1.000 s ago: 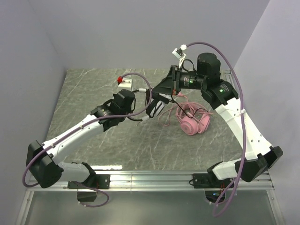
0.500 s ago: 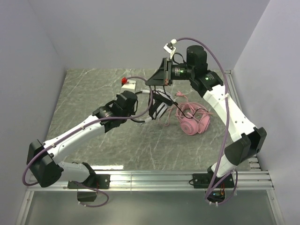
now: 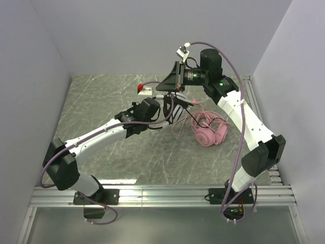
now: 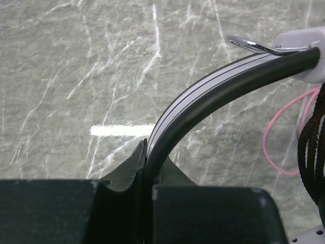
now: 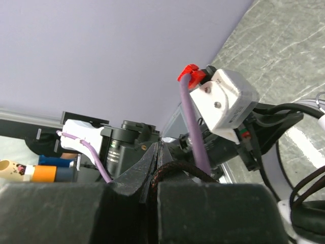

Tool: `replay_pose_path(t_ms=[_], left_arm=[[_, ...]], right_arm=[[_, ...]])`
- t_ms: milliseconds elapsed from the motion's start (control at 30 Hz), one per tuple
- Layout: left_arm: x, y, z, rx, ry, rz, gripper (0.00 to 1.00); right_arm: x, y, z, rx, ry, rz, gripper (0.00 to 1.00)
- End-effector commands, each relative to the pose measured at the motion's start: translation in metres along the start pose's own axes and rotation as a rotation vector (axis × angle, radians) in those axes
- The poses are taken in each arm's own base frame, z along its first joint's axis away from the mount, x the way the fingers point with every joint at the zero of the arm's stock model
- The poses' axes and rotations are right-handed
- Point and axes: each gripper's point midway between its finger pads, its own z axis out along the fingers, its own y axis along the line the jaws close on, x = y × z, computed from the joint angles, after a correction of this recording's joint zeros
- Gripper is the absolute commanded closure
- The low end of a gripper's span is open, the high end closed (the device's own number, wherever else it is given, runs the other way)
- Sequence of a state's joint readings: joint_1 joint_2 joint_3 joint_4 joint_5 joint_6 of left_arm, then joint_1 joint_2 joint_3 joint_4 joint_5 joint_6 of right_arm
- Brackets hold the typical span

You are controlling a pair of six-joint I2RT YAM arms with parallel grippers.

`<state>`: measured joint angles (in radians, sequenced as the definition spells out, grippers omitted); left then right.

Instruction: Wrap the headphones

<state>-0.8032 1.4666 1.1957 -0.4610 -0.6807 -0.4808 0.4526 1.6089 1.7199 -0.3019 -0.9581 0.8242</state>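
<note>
A grey-green marble-patterned tabletop (image 3: 101, 96) fills the middle of the overhead view. Plain pale lilac walls (image 3: 127, 35) close it in at the left, back and right. Silver aluminium rails (image 3: 167, 193) run along the bottom edge. In the left wrist view a white streak of reflected light (image 4: 122, 130) lies left of centre. At the lower left of the right wrist view sits a blurred cream, orange and blue cylinder (image 5: 30, 173).

Two headsets in all: one black-and-white headset (image 4: 213, 86) and one pink headset (image 3: 205, 134).
</note>
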Motion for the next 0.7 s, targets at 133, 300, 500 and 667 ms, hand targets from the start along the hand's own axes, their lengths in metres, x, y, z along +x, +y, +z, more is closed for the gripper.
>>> replay_pose_path(t_ms=[133,300,500,667], left_arm=[[-0.003,0.020,0.003,-0.118,0.037,-0.038,1.00],[-0.015,0.035,0.006,-0.109,0.013,-0.089,1.00],[-0.011,0.036,0.009,-0.116,0.025,-0.044,1.00],[-0.003,0.040,0.017,-0.179,0.060,-0.022,1.00]], right_arm=[[-0.005,0.054,-0.012,-0.087,-0.107,-0.172,1.00],[0.017,0.051,-0.010,-0.074,-0.105,-0.126,1.00],[0.016,0.059,-0.009,-0.095,-0.129,-0.099,1.00],[0.008,0.082,-0.007,-0.131,-0.136,-0.105,1.00]])
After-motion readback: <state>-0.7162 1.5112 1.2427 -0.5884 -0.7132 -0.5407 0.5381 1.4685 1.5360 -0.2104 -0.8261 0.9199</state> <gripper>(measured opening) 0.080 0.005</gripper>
